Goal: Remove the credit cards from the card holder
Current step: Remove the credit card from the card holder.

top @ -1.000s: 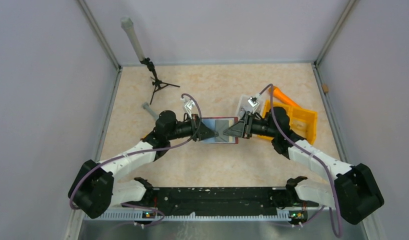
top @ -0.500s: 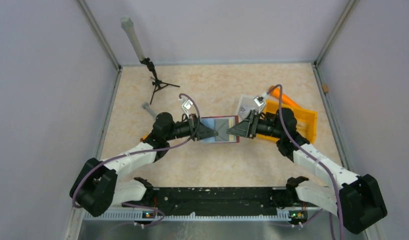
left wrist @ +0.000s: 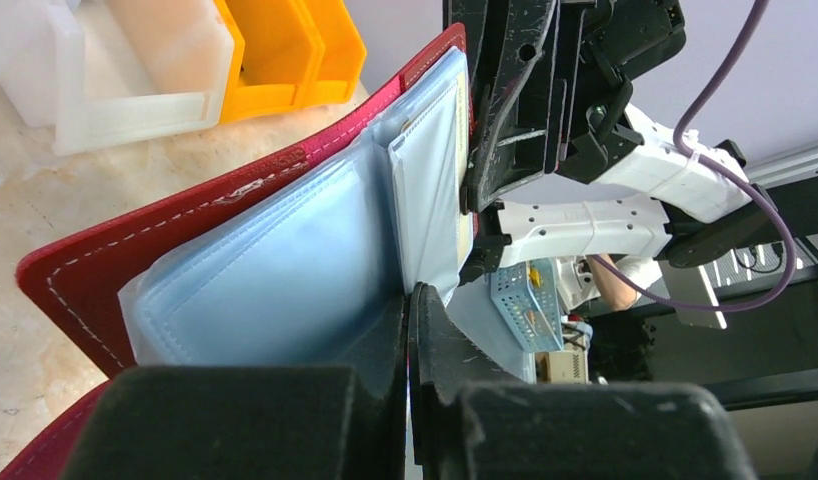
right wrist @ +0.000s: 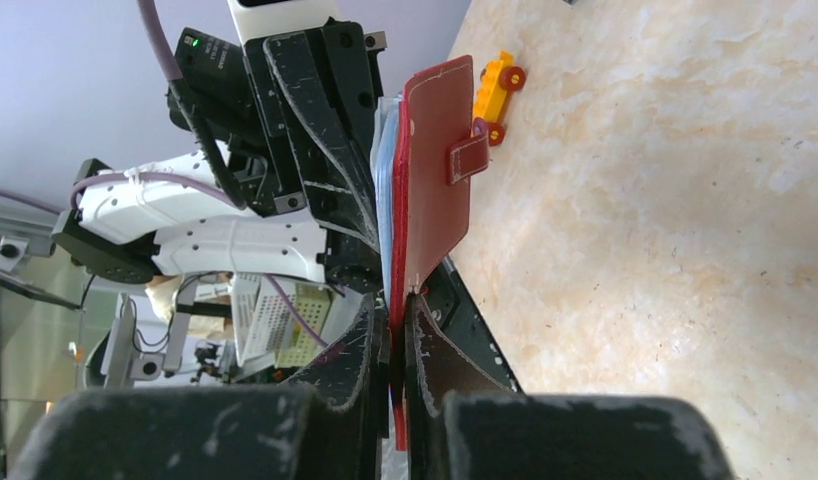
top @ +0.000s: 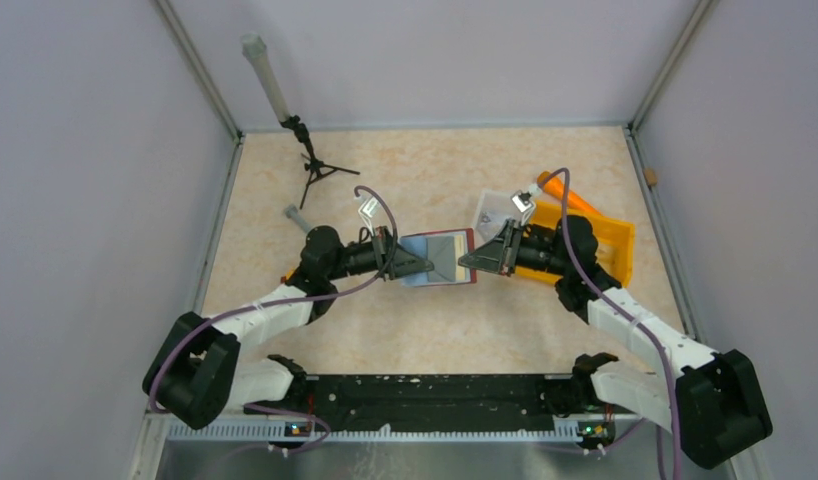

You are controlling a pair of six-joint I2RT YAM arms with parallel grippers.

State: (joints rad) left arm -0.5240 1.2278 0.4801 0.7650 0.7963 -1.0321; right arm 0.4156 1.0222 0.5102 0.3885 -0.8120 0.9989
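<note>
**Held at both ends**

At left gripper [top: 426, 266]: shut tight on clear inner sleeves [left wrist: 275, 270]. Between claws, at centre: card holder [top: 447, 252], lengthwise arm to arm. At right gripper [top: 465, 262]: pinching the red cover's edge. No credit cards plainly seen; likely inside the sleeves, on the left's side.

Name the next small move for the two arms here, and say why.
Probably ease the right gripper away from the left gripper, to spread the card holder wider. Both grippers are shut on it: the right on the red cover's edge, the left on the clear sleeves, which lie bunched together, so no sleeve mouth is exposed for pulling a card.
</note>
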